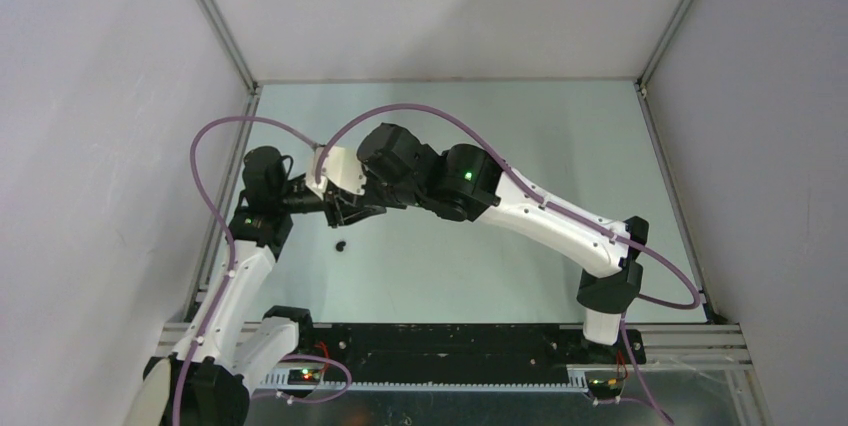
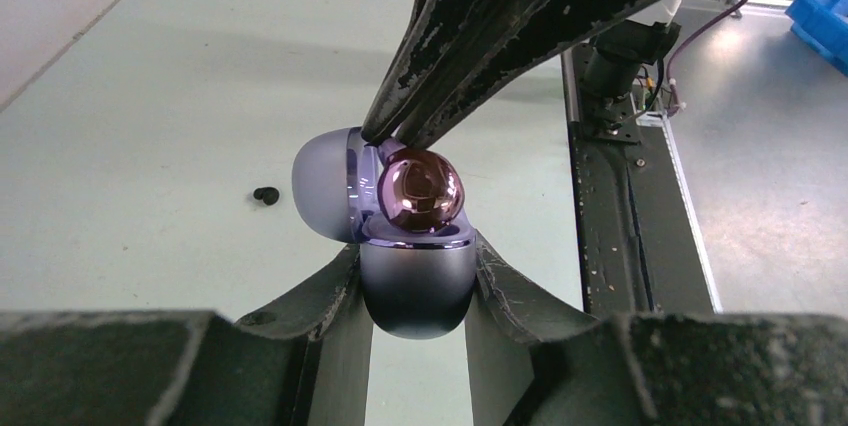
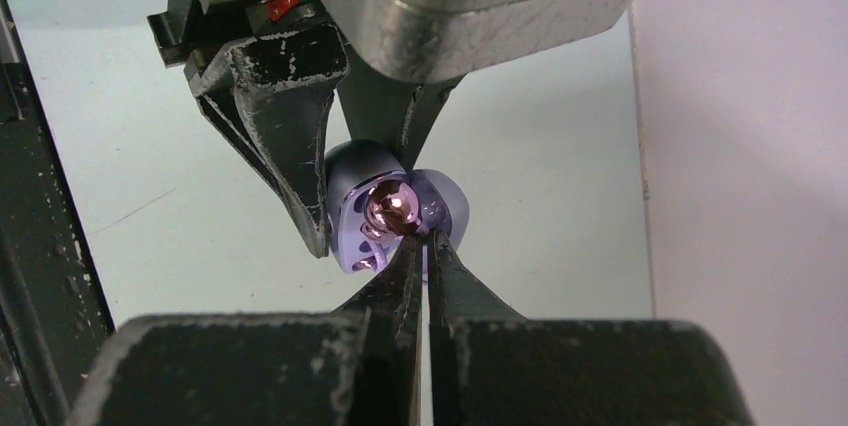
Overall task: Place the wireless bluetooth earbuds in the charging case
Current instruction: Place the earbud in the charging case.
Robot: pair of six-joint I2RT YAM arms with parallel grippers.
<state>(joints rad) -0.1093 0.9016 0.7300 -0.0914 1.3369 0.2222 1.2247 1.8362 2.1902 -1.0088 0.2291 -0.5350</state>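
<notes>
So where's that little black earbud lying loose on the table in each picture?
Top external: black earbud on the table, left of centre, just below the right gripper.
Left wrist: left of middle, left of the charging case.
Right wrist: not in it.
Shared landmark: the right gripper, tips at the case, shows in all three.

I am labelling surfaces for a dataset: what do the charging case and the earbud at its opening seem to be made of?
The charging case looks like pale lilac plastic with a satin finish: its highlights are soft and wide. The earbud looks like glossy plastic, perhaps with a metallic coat: its rosy dome mirrors the surroundings sharply. Solid metal cannot be ruled out.
</notes>
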